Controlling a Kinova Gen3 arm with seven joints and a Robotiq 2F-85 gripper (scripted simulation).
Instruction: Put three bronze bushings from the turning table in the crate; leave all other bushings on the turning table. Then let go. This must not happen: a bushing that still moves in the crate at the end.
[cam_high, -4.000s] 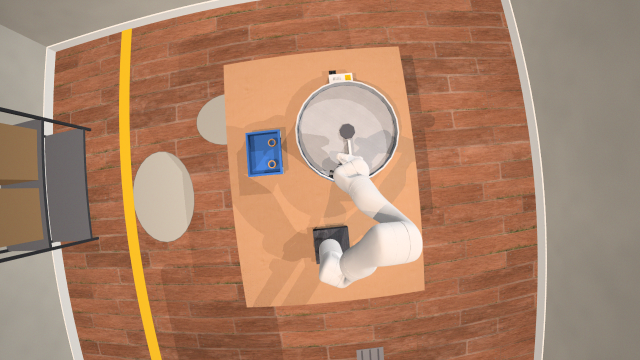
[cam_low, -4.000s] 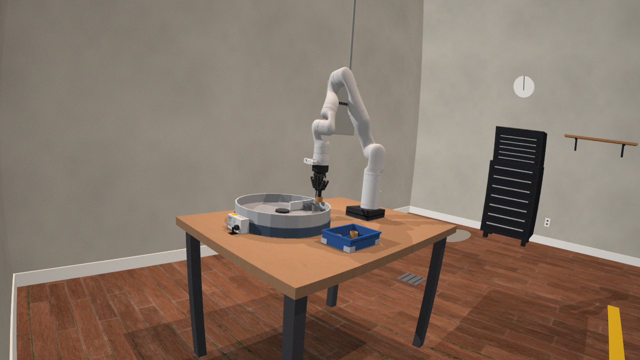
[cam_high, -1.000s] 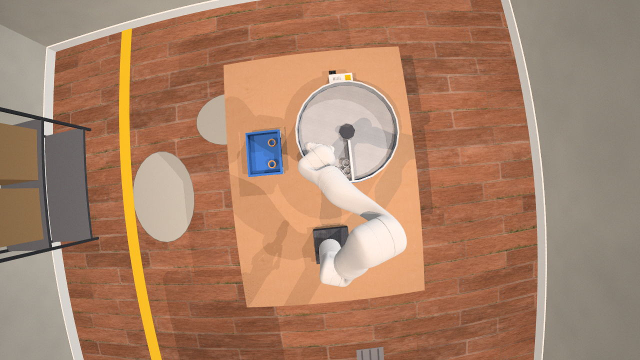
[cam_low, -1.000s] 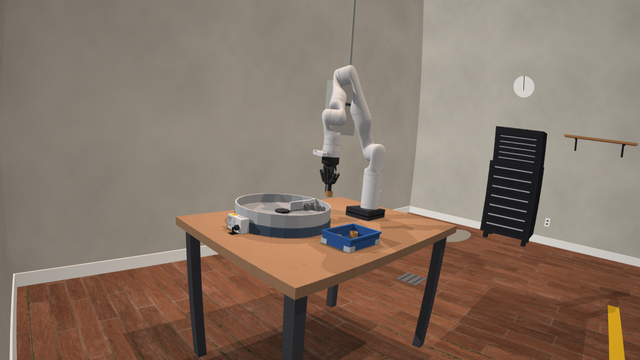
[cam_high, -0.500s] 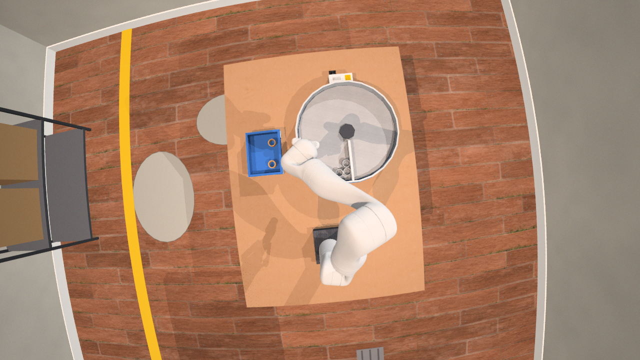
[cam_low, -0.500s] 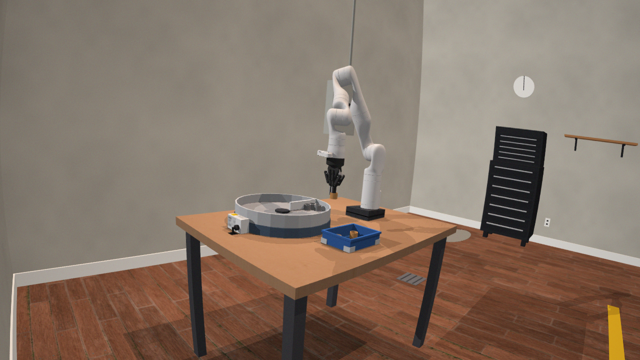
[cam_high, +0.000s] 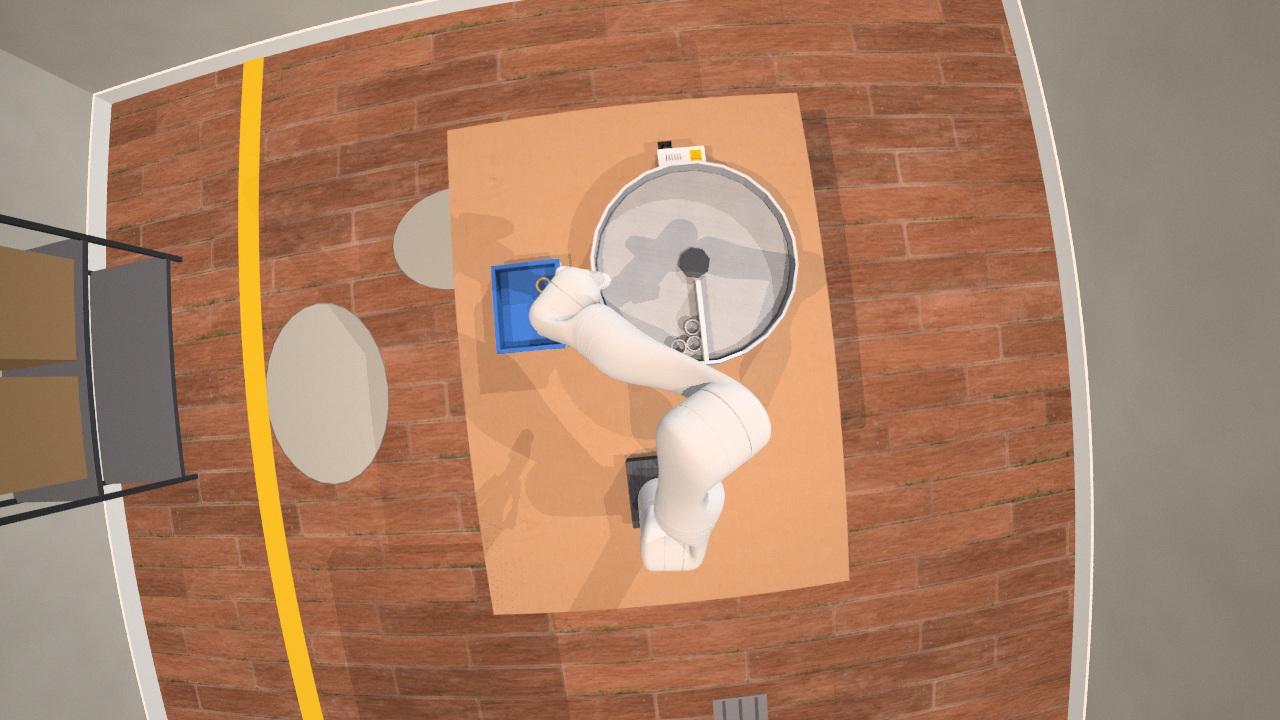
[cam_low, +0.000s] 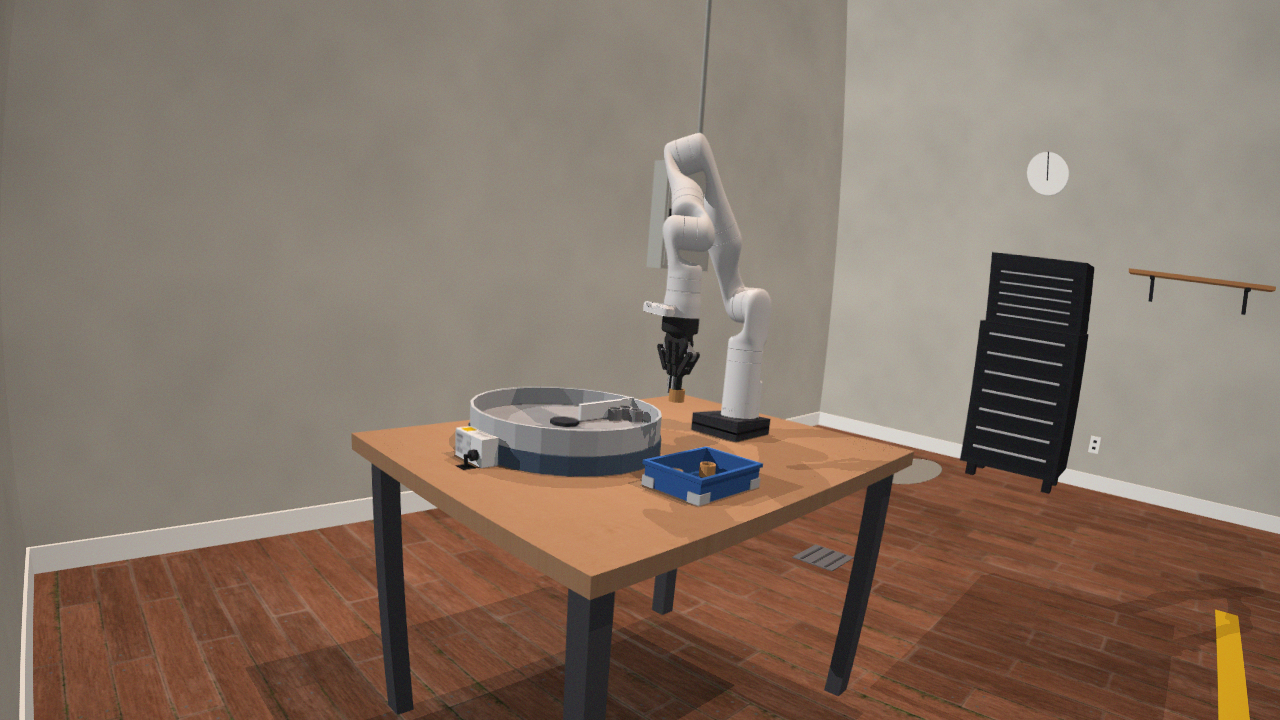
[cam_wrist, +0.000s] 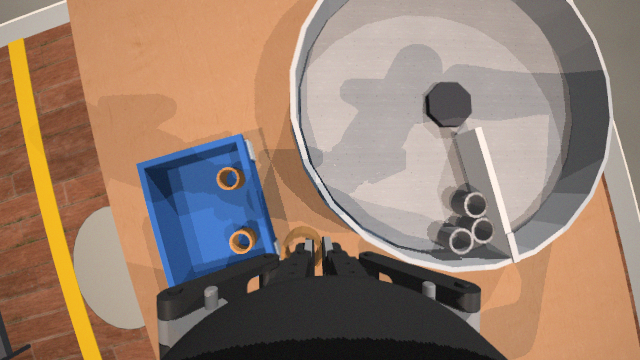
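My gripper (cam_low: 676, 379) (cam_wrist: 317, 248) is shut on the wall of a bronze bushing (cam_low: 676, 395) (cam_wrist: 302, 230), held well above the table between the crate and the turning table. The blue crate (cam_high: 494, 313) (cam_low: 671, 483) (cam_wrist: 156, 225) holds two bronze bushings: one upper bushing (cam_wrist: 220, 181) and one lower bushing (cam_wrist: 232, 243) in the wrist view. The turning table (cam_high: 644, 201) (cam_low: 554, 443) (cam_wrist: 350, 65) carries three visible grey bushings: one (cam_wrist: 457, 200), a second (cam_wrist: 470, 221) and a third (cam_wrist: 445, 234), clustered by the white divider. The arm hides part of the crate in the top view.
The white divider (cam_high: 701, 317) (cam_wrist: 492, 175) runs from the dark hub (cam_high: 693, 262) (cam_wrist: 448, 104) to the turning table's raised rim. A white control box (cam_high: 680, 156) (cam_low: 476, 445) sits outside that rim. The crate's walls stand up from the wooden table (cam_high: 572, 573) (cam_low: 537, 528).
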